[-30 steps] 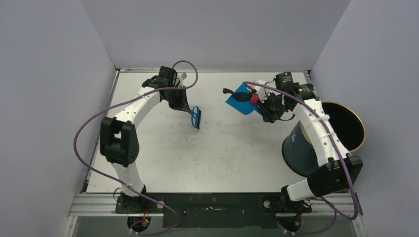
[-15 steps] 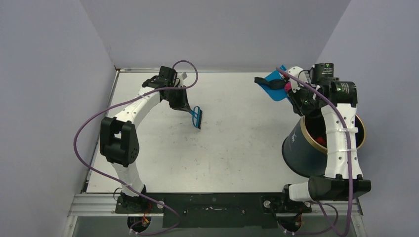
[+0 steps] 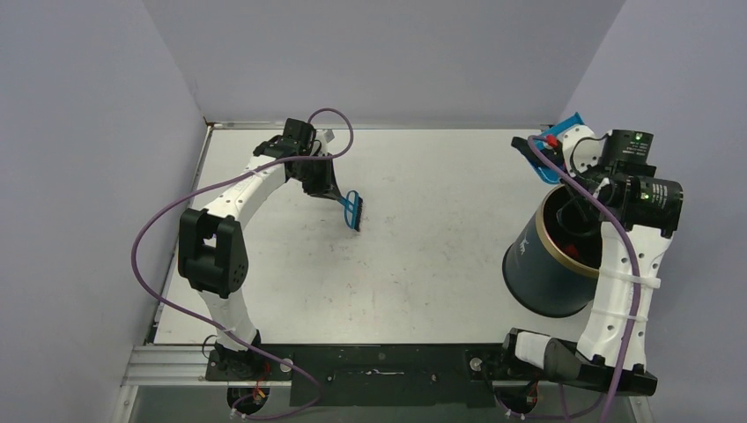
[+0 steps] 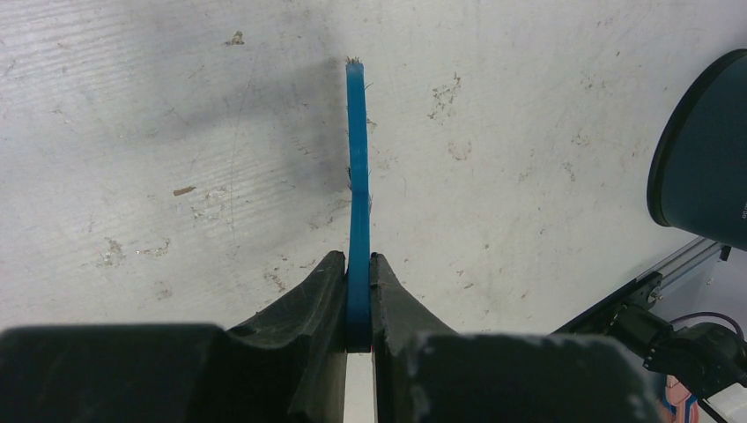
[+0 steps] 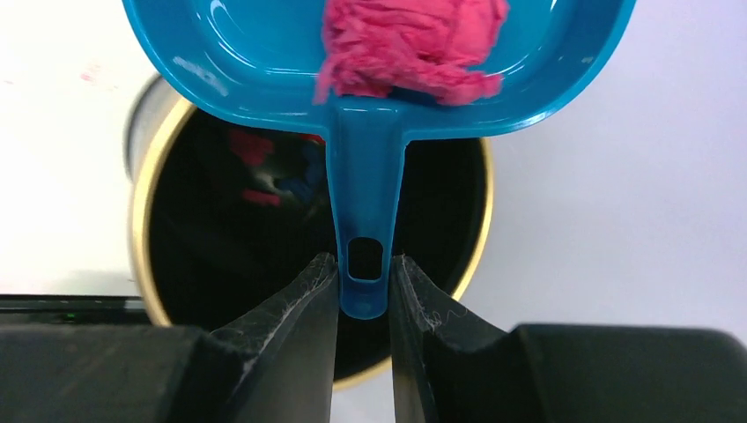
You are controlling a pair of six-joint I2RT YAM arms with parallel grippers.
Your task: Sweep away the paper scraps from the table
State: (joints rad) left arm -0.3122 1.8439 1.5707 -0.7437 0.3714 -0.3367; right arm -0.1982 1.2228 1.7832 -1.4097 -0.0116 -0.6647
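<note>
My right gripper [image 5: 364, 280] is shut on the handle of the blue dustpan [image 5: 264, 66]. It holds the dustpan [image 3: 553, 143] tilted in the air above the far rim of the bin. A crumpled magenta-pink paper scrap [image 5: 410, 40] lies in the pan by the handle. Red and blue paper scraps [image 5: 269, 172] show inside the bin. My left gripper [image 4: 358, 286] is shut on the small blue brush [image 4: 356, 167], which I see edge-on. The brush [image 3: 352, 210] hangs just over the white table [image 3: 423, 256] at the left middle. No scraps show on the tabletop.
The round dark bin with a gold rim [image 3: 539, 236] stands at the table's right edge, under my right arm. It also shows at the right edge of the left wrist view [image 4: 705, 159]. Grey walls close in the back and both sides.
My right arm has carried the dustpan with its scraps up from the back middle of the table and rightward to above the bin. The left arm and brush have stayed put.
</note>
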